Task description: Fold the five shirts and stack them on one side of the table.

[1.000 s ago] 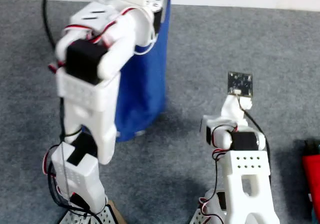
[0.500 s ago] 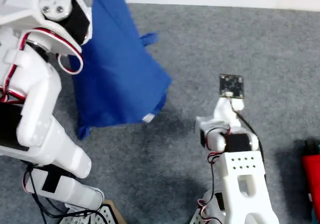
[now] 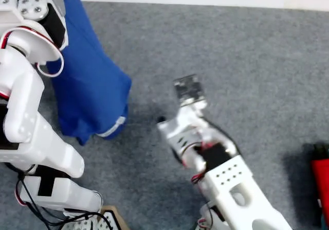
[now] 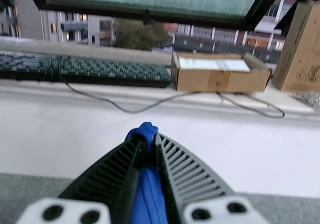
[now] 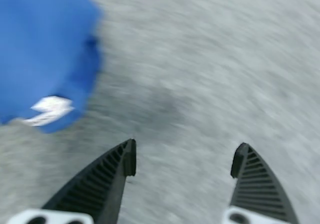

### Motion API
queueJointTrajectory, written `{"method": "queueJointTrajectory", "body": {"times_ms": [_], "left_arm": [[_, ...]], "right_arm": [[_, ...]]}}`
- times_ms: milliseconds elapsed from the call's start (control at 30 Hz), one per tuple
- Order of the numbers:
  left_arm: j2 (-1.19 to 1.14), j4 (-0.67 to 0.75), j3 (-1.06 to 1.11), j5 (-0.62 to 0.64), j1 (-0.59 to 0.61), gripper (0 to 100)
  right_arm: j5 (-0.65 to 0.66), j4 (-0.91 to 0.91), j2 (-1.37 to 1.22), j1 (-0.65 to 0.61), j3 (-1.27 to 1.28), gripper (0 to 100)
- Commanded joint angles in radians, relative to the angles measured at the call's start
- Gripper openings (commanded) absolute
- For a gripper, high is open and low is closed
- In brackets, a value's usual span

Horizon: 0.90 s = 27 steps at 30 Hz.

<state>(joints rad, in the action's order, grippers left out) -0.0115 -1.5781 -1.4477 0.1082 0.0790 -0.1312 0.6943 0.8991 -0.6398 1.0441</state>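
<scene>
One grey tabletop (image 3: 247, 50) carries everything, and two white arms stand on its near edge: the left arm (image 3: 25, 111) rises tall, the right arm (image 3: 226, 178) leans low towards the middle. One shirt is in sight, a blue shirt (image 3: 87, 91), which hangs in a long drape beside the left arm over the left part of the tabletop. Whether its lower hem touches the surface cannot be told. One red object (image 3: 321, 181) lies at the right edge. Two cardboard boxes, one (image 4: 220, 73) lying flat and another (image 4: 300, 48) at the side, and one keyboard (image 4: 85, 68) sit on a ledge beyond the tabletop. One white label (image 5: 50, 108) shows at the shirt's hem. The left end effector (image 4: 148, 139) is clenched on a bunched fold of the blue shirt, with the cloth poking out between its fingertips. The right end effector (image 5: 184, 156) is released, its jaws spread wide above bare tabletop close to the hem. Compared with half a second ago, the right arm has swung left towards the shirt, and the shirt has shifted left and hangs narrower.
</scene>
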Motion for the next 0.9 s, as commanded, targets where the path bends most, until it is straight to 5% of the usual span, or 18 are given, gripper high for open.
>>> {"method": "queueJointTrajectory", "body": {"times_ms": [0, 233, 867], "left_arm": [[0.021, -0.034, -0.015, 0.006, 0.013, 1], [0.024, -0.063, -0.016, 0.006, 0.015, 1], [0.022, -0.118, -0.016, 0.009, 0.064, 1]], "right_arm": [[-0.003, -0.093, 0.004, -0.162, 0.004, 30.3], [0.0, -0.257, -0.021, -0.219, 0.082, 30.3], [0.0, -0.323, -0.644, -0.211, -0.219, 30.3]]}}
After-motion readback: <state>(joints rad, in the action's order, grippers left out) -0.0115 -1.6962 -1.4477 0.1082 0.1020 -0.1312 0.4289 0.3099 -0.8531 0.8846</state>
